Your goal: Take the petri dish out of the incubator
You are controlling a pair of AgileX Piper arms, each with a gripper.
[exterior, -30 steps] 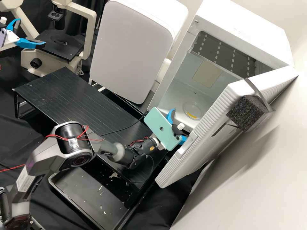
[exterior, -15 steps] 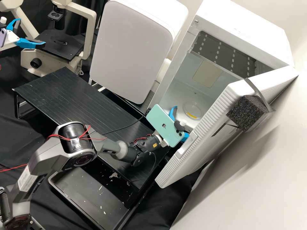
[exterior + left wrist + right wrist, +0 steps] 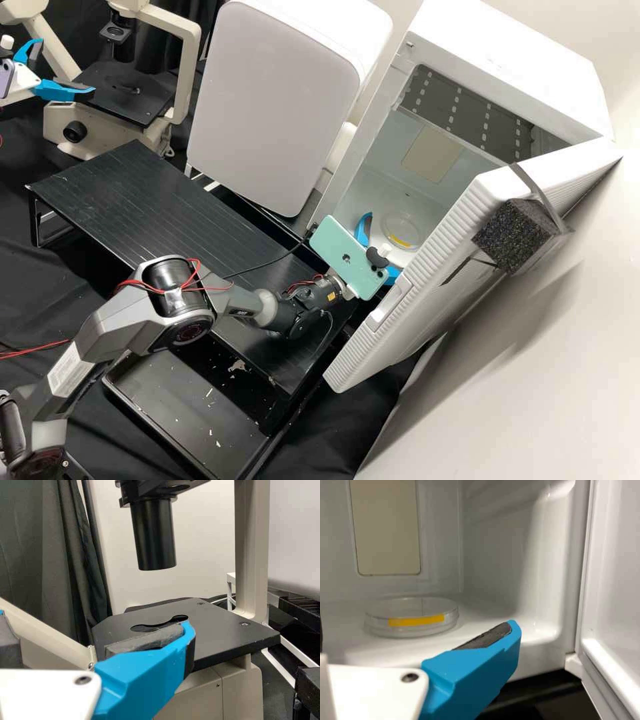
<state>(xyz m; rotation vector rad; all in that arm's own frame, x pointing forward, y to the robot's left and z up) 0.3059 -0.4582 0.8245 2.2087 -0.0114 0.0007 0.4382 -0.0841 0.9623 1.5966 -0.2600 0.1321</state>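
Now your right gripper point(image 3: 383, 243) has eased forward into the mouth of the white, box-shaped incubator point(image 3: 507, 60), its blue fingers spread with nothing between them. The clear, round petri dish with a yellow strip point(image 3: 410, 630) hasn't moved: it lies flat inside, set back from the floor's front edge. So you're probably lining up the grasp; you'd want those fingers astride the dish, clear of the ribbed white door point(image 3: 427, 293).

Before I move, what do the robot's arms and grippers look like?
The right arm is dark grey with black joints and red wires. Its white gripper has bright blue fingers, dark grey pads and a mounted mint-green phone. The left gripper matches, but with a purple phone.
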